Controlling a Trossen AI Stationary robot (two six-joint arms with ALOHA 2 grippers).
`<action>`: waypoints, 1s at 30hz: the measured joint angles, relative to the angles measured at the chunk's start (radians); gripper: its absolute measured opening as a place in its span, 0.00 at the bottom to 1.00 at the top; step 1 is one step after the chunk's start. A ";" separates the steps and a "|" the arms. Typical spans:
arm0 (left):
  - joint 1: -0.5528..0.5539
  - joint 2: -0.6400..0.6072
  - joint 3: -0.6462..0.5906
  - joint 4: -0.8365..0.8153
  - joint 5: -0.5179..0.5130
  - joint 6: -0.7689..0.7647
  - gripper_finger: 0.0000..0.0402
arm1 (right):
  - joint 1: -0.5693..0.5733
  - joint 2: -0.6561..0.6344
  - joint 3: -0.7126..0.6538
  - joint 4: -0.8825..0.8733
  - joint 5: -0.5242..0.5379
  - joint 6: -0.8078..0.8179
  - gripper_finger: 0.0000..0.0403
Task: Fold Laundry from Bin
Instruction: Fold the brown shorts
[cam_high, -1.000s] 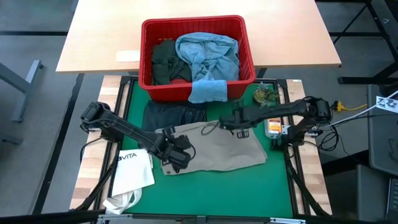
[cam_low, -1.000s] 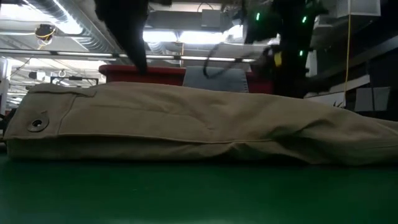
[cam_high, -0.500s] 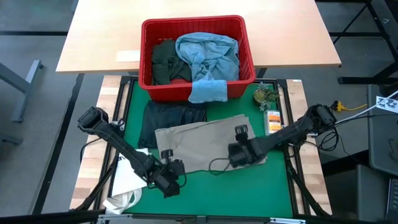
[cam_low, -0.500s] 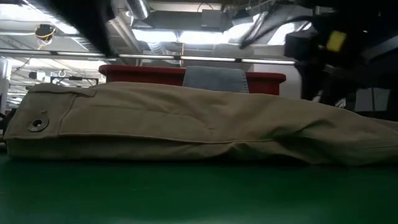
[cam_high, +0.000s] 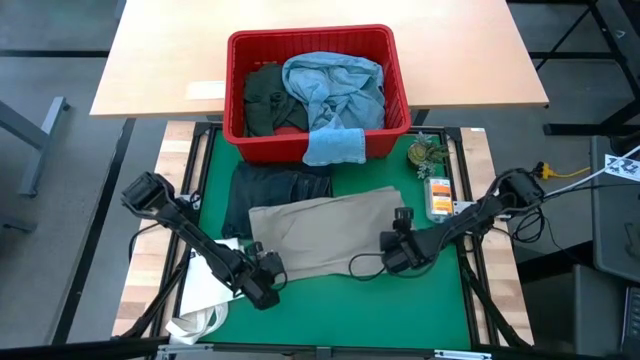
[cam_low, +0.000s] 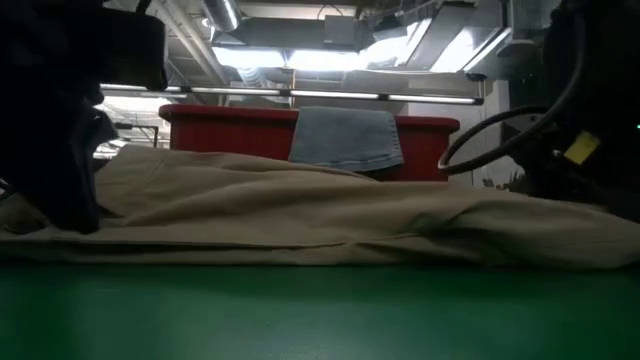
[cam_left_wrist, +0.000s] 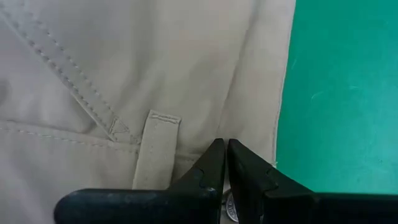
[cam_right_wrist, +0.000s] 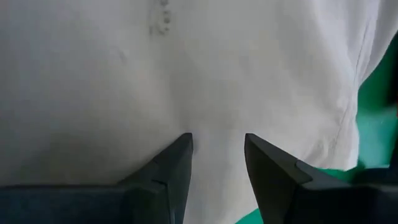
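From above, your left gripper (cam_high: 262, 285) sits at the lower left corner of the tan trousers (cam_high: 330, 235), but the arm hides its tips there. The left wrist view settles it: the fingers (cam_left_wrist: 214, 163) are pressed together on the waistband edge beside a stitched belt loop (cam_left_wrist: 155, 149), pinching the cloth. A small metal button (cam_left_wrist: 231, 208) is half hidden under them.

Your right gripper (cam_high: 393, 257) rests at the trousers' lower right edge. Its fingers (cam_right_wrist: 177, 158) stand apart over smooth, pale cloth, and they hold none of it.

The level view shows the trousers (cam_low: 330, 215) as a long, low, rumpled ridge on the green mat (cam_low: 320, 315). Dark arm shapes block the left and right sides of that frame.

The red bin (cam_high: 240, 90), plastic with slotted sides, stands at the top center. Inside it lie a dark green piece (cam_high: 262, 100) and crumpled light blue jeans (cam_high: 335, 85); a small blue cloth (cam_high: 333, 147) hangs over its front rim. A dark garment (cam_high: 262, 185) lies partly under the trousers. A white tote bag (cam_high: 210, 275) shows at lower left, partly covered by the left arm.
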 joint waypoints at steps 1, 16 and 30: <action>-0.002 -0.002 -0.008 0.013 0.013 0.000 0.05 | 0.001 -0.001 -0.015 0.004 0.002 0.015 0.38; -0.033 -0.007 0.103 -0.015 0.117 0.085 0.05 | -0.001 0.008 0.112 -0.235 -0.077 -0.008 0.38; -0.029 -0.007 0.191 -0.001 0.056 0.140 0.05 | 0.102 0.006 0.327 -0.309 0.004 -0.007 0.38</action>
